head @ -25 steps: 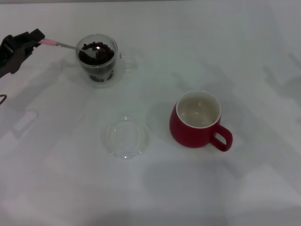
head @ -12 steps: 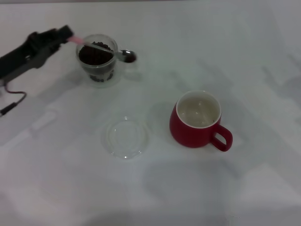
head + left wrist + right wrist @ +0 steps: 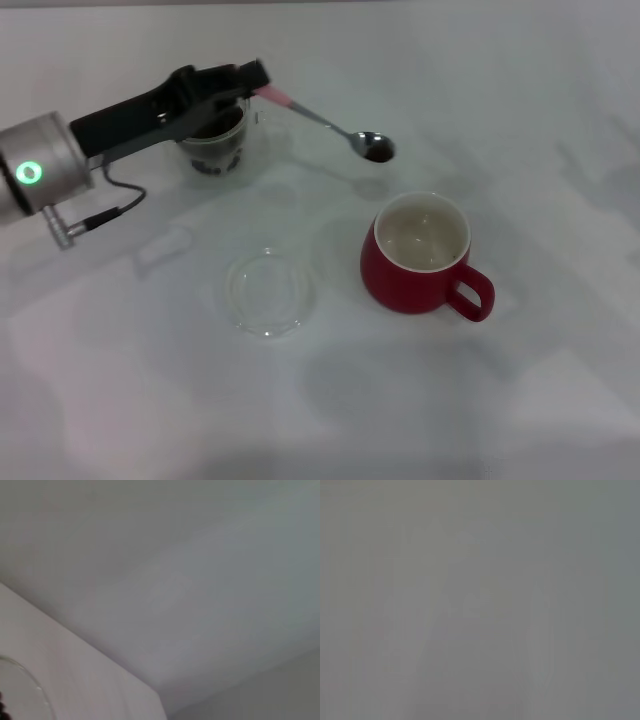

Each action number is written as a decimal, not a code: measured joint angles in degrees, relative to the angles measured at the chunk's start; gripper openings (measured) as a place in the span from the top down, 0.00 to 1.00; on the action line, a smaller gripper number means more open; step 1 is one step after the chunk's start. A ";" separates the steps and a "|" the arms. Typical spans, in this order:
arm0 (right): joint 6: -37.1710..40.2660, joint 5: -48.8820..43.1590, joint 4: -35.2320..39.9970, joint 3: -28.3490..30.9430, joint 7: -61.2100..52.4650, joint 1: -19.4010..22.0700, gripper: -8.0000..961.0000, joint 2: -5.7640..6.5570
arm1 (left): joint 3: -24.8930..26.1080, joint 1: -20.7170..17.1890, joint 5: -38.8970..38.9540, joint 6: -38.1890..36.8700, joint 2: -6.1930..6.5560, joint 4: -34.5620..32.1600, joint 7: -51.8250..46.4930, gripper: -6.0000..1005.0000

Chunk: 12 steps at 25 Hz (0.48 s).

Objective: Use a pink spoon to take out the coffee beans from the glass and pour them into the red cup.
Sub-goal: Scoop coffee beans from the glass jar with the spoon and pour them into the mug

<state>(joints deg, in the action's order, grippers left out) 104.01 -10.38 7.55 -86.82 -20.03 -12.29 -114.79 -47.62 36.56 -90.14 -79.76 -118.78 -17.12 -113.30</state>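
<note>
Since a second ago the left gripper (image 3: 256,80) has swung in from the table's left edge, across the glass (image 3: 212,140), and now reaches out above it toward the middle of the table, carrying the spoon (image 3: 330,125) along. A second back the spoon's bowl sat inside the glass among the beans; half a second back it had cleared the rim on the handle side; now it hangs in the air well past the glass, near the red cup (image 3: 420,255) but short of its rim, off to the cup's far left. The gripper's fingers are pinched on the tip of the pink handle, and the spoon slopes down away from them, metal neck leading to the bowl. A small dark load of beans (image 3: 379,153) lies in that bowl. The glass stands on the table (image 3: 520,90) at the far left, largely covered by the arm, with a dark mass showing through its wall. The cup stands upright to the right of centre, its cream inside showing, its loop handle turned toward the near right; neither vessel has shifted. A flat clear dish (image 3: 270,292) lies on the table left of the cup, apart from it, nearer than the glass, and it has not moved either. A green light (image 3: 27,172) glows on the left arm's silver wrist section. No right gripper shows in any view; its wrist view is a plain grey field.
</note>
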 joint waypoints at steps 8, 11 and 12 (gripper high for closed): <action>-0.17 0.00 0.00 0.22 0.08 0.09 0.09 -0.07 | -3.77 3.34 0.10 0.53 -0.48 1.86 1.27 0.87; -0.20 0.04 0.00 0.25 0.06 0.06 0.09 -0.07 | -4.83 3.82 0.08 0.57 -0.50 1.70 2.31 0.87; -0.20 0.07 0.00 0.25 0.03 0.07 0.09 -0.07 | -5.07 3.86 0.08 0.58 -0.50 1.52 2.52 0.87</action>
<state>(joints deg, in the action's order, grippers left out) 103.81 -10.31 7.56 -86.57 -20.00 -12.22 -114.86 -52.69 40.41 -90.06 -79.18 -119.28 -15.60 -110.78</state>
